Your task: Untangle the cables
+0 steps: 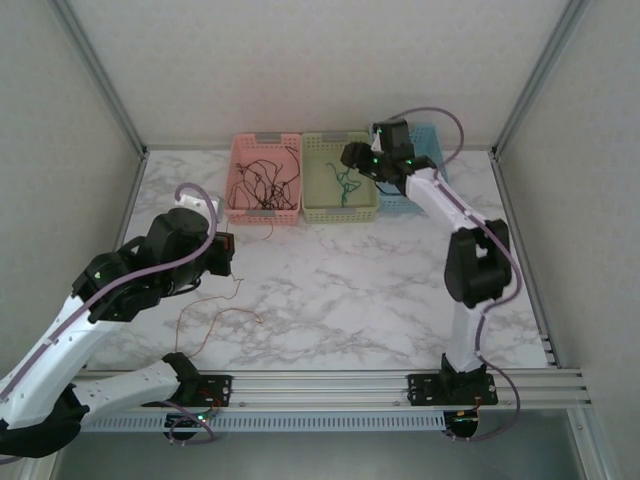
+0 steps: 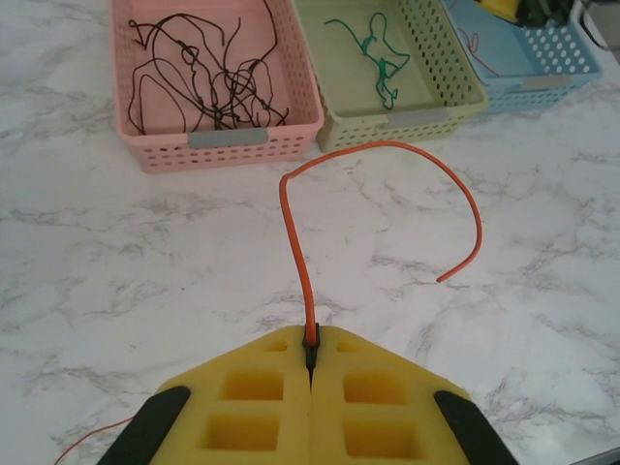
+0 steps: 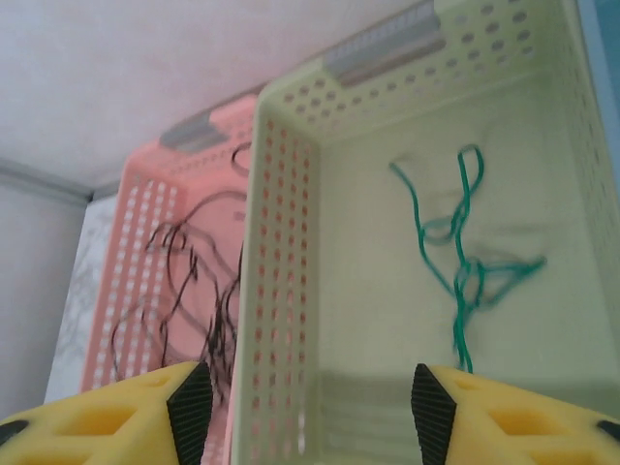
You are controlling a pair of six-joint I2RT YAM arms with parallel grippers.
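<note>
Left claw point(image 2: 310, 355) clamped on one end of the orange cable point(image 2: 387, 145), over the marble surface point(image 2: 145, 262) in front of the pink basket. Green cable point(image 2: 380, 60) lies inside the green basket. Black cables point(image 2: 199, 82) sit in the pink basket point(image 2: 174, 153), left of it. Right claw point(image 3: 302, 392) hangs above the green basket, fingers spread apart.

The left arm point(image 1: 50, 345) and right arm point(image 1: 440, 195) have white link shells and black joint housings. A lavender hose point(image 1: 440, 108) loops along each. Green lights point(image 1: 375, 152) glow on the right wrist. The left gripper point(image 2: 310, 354) and right gripper point(image 3: 308, 387) carry yellow pads point(image 2: 252, 397) with rectangular recesses and black outer edges.
</note>
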